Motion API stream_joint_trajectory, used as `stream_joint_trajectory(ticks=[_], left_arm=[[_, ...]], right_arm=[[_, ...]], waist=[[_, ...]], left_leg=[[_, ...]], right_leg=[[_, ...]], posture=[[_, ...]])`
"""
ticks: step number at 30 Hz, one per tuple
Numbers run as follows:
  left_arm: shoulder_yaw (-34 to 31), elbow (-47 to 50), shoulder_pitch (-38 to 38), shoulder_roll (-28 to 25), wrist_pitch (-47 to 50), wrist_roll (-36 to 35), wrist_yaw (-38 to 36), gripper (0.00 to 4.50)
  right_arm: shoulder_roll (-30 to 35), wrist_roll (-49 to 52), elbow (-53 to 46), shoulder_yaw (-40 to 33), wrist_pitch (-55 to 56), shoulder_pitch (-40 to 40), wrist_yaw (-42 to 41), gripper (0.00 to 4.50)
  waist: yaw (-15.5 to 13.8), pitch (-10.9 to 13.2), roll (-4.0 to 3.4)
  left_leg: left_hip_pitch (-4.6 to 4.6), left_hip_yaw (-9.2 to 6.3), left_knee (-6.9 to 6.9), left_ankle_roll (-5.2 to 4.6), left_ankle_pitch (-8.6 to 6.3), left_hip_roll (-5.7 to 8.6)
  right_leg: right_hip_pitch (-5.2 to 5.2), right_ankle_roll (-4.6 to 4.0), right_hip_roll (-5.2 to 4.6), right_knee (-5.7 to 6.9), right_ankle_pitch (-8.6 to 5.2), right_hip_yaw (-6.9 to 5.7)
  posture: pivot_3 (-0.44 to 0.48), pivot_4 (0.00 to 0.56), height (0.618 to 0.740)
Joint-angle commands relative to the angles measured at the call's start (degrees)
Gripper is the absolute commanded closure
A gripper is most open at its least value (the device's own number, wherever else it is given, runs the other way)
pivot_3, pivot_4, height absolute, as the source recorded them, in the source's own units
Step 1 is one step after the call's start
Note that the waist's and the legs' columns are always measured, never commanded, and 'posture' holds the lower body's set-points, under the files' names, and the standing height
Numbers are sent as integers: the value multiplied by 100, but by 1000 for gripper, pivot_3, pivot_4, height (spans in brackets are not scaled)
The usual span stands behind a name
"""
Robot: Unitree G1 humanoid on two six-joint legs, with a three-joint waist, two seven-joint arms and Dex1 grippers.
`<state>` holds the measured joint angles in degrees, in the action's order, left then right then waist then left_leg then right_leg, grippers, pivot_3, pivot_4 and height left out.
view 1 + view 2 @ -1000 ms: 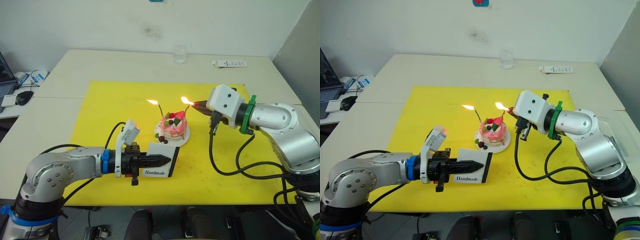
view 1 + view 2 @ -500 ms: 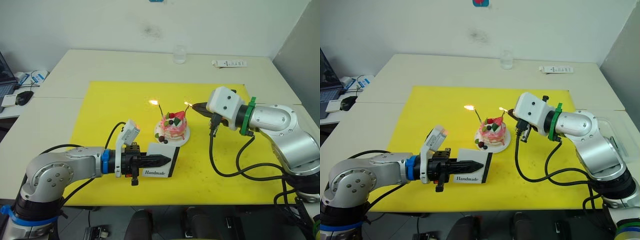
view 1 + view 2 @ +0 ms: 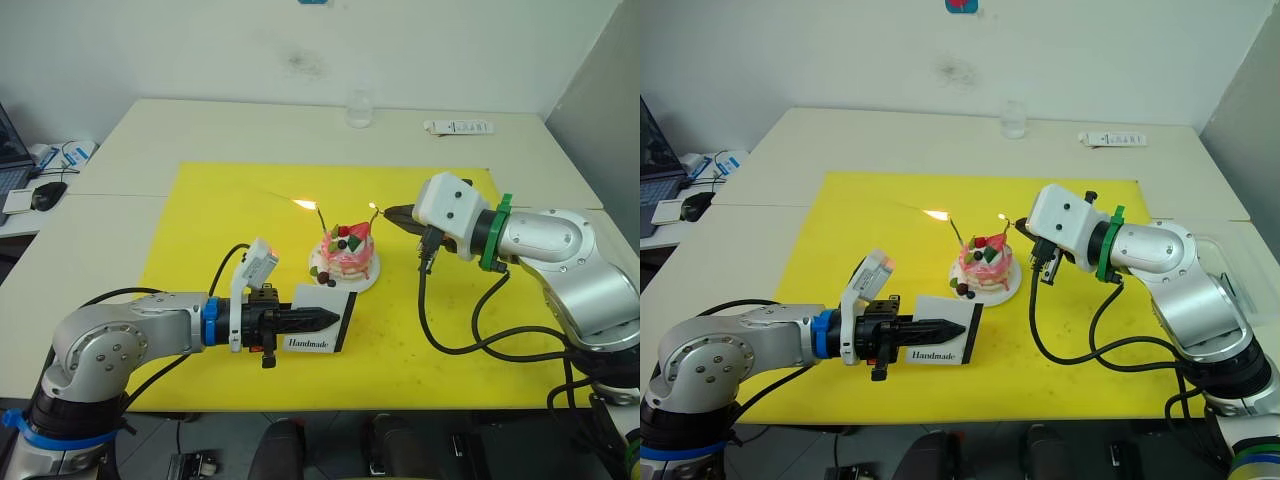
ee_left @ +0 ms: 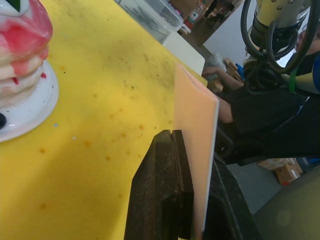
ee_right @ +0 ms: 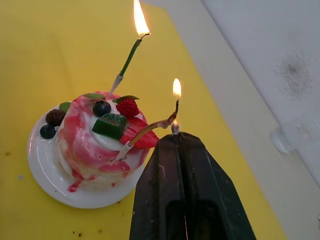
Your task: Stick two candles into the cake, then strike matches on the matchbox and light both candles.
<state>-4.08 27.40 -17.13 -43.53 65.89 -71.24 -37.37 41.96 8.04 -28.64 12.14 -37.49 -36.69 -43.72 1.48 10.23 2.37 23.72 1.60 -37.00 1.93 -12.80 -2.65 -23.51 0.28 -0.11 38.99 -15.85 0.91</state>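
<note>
Both candles burning, job nearly done.
My left gripper (image 3: 335, 319) clamps the matchbox (image 3: 322, 333); my right gripper (image 5: 176, 136) pinches a match by the cake (image 5: 97, 135).

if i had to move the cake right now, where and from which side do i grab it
Grip the white plate by its rim, not the cake itself: the frosting is soft, and both candles on top are burning. Come in low from the side away from the right gripper, keeping the plate level.

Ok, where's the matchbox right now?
The matchbox is held up above the yellow mat, clamped in the left gripper, just in front of the cake.
</note>
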Motion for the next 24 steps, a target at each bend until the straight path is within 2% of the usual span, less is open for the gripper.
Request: stream_joint_trajectory(ticks=[1, 17, 22, 24], left_arm=[[24, 81, -90, 21, -67, -2, -100, 4500], [73, 59, -102, 41, -78, 56, -208, 4500], [103, 31, -140, 75, -71, 64, -205, 4500], [130, 42, -118, 129, -69, 47, -180, 4500]], right_arm=[[35, 35, -194, -268, -12, -88, 17, 4471], [201, 117, -458, -683, -437, 100, 41, 4471], [491, 46, -486, -1197, -632, 539, 156, 4471], [588, -38, -447, -1687, -849, 1034, 348, 4471]], waist=[[0, 0, 0], [-1, 0, 0], [-12, 0, 0], [-20, -1, 2]], left_leg=[[0, 0, 0, 0, 0, 0], [0, 0, 0, 0, 0, 0], [1, 0, 0, 0, 0, 3], [1, 2, 0, 0, 0, 3]], right_leg=[[0, 0, 0, 0, 0, 0], [0, 0, 0, 0, 0, 0], [1, 0, -1, 0, 0, 0], [1, 0, -1, 0, 0, 2]], posture=[[0, 150, 740], [0, 150, 740], [0, 150, 740], [0, 150, 740]])
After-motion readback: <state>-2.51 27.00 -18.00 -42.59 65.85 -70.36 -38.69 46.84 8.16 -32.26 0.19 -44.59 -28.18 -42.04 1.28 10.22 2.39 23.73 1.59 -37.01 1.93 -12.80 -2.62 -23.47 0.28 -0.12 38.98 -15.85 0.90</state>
